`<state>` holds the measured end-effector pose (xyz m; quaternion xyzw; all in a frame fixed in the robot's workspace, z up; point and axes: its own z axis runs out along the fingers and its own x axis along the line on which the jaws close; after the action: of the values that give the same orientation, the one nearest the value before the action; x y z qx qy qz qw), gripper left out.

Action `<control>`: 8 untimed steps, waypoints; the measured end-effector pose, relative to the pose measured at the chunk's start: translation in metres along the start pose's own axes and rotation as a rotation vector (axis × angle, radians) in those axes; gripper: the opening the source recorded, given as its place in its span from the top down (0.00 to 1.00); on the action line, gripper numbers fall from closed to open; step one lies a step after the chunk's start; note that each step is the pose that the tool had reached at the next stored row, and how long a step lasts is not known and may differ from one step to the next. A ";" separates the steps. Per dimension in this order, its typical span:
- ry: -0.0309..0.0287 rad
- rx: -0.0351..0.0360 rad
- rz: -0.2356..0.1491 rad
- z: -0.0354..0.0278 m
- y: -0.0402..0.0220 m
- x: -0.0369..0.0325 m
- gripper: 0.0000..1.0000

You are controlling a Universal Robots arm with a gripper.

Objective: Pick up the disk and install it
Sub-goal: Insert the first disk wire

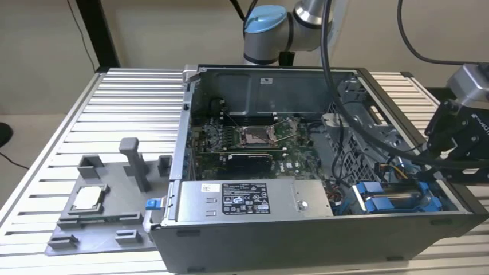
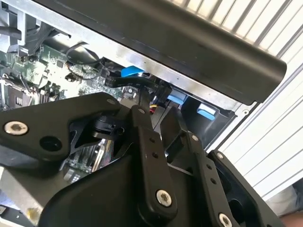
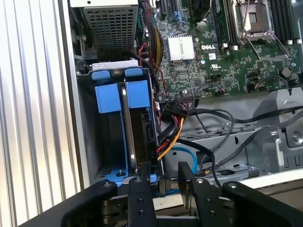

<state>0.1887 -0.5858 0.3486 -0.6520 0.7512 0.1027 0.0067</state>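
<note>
My arm's grey, blue-capped shoulder joint [image 1: 269, 31] stands at the rear; the black wrist housing [image 1: 458, 137] hangs at the exterior view's right. The black two-fingered gripper [image 3: 163, 182] points downward, fingers slightly parted.

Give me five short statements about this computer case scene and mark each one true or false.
1. The grey tower computer case lies with its side open. True.
2. The silver-grey hard drive in its bright blue plastic carrier lies on the slatted metal table. False: it stands in the bay inside the case.
3. The black gripper is at the drive bay end of the case. True.
4. The processor socket carries a big cooler. False: it is bare.
5. The grey plastic fixture tray lies beside the case. True.
</note>
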 end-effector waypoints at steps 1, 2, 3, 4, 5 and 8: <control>-0.0006 -0.0001 0.000 0.0005 -0.0004 0.0000 0.00; -0.0010 -0.0001 0.000 0.0009 -0.0008 0.0001 0.00; -0.0015 -0.0002 0.000 0.0016 -0.0013 0.0001 0.00; -0.0022 -0.0004 0.000 0.0025 -0.0016 0.0002 0.00; -0.0023 -0.0003 0.000 0.0031 -0.0019 0.0004 0.00; -0.0021 -0.0003 0.000 0.0035 -0.0022 0.0005 0.00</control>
<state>0.1904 -0.5859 0.3448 -0.6520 0.7511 0.1035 0.0074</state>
